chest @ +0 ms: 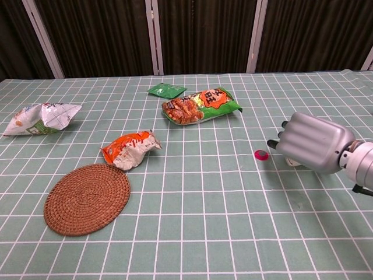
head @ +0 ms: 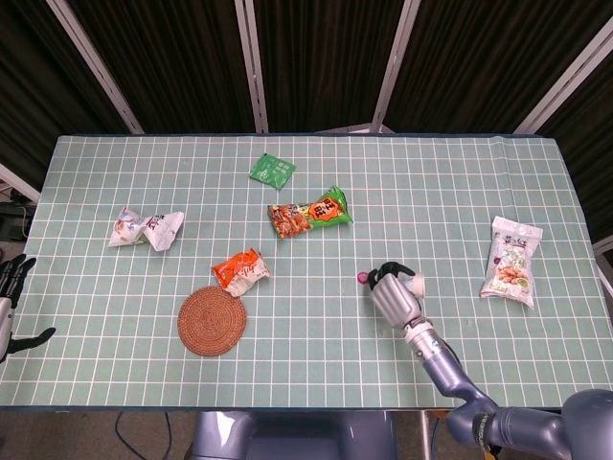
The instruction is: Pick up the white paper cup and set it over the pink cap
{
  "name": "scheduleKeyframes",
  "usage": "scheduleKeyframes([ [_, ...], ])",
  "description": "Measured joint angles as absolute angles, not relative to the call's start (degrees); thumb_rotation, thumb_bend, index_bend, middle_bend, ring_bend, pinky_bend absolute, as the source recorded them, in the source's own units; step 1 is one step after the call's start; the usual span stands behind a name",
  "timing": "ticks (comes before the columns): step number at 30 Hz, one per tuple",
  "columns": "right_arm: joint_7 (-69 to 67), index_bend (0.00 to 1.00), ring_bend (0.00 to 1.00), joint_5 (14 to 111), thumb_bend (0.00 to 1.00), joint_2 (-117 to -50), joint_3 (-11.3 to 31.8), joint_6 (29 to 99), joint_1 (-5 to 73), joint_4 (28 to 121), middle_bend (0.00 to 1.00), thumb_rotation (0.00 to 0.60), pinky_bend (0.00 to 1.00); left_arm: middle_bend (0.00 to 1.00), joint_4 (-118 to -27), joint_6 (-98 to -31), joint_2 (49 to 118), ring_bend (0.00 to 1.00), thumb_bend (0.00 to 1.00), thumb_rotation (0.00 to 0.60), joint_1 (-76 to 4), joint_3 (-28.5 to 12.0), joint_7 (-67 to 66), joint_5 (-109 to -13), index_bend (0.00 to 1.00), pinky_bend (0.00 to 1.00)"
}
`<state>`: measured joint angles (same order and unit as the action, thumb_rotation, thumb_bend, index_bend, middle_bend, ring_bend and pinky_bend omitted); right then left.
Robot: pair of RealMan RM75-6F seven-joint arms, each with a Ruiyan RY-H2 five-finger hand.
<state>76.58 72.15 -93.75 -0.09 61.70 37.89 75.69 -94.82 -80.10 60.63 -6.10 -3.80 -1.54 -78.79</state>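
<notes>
Nearest the robot, along the front edge of the table (head: 536, 383), a broad strip of green checked cloth lies bare, with the woven mat (head: 212, 320) its only thing on the left. Off the table's left edge the left hand (head: 11, 307) hangs with fingers apart, holding nothing. Right of centre, the right hand (head: 393, 290) has its fingers curled over the white paper cup (head: 414, 286), which lies on its side; whether the fingers grip it fully I cannot tell from behind. The pink cap (head: 362, 278) sits on the cloth just beside the fingers, on their left, with open cloth around it. To the right, near the table's right edge, lies a white snack bag (head: 511, 261), well apart from the hand. Left of the cap rests an orange packet (head: 240, 272), touching the mat's far rim. Farther back lie a green-and-orange packet (head: 310, 214), a crumpled white bag (head: 146, 228) toward the left edge, and a small green sachet (head: 272, 171).
</notes>
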Motion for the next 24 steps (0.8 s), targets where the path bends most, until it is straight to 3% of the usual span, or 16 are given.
scheduleKeyframes([
  [11,58.95,0.24,0.36,76.27,0.11,-92.18,3.27,65.65,37.54,78.23,0.43,0.600,0.59,0.00,-95.07,-79.83,60.49,0.00,0.00,0.600,-6.16,-3.59,-1.31,-78.91,0.00,0.00],
  [24,24.79,0.25,0.36,74.70,0.11,-94.65,11.96,67.08,37.33,79.23,0.43,0.600,0.59,0.00,-95.49,-78.59,60.18,0.00,0.00,0.600,-6.53,-3.35,-0.39,-78.68,0.00,0.00],
])
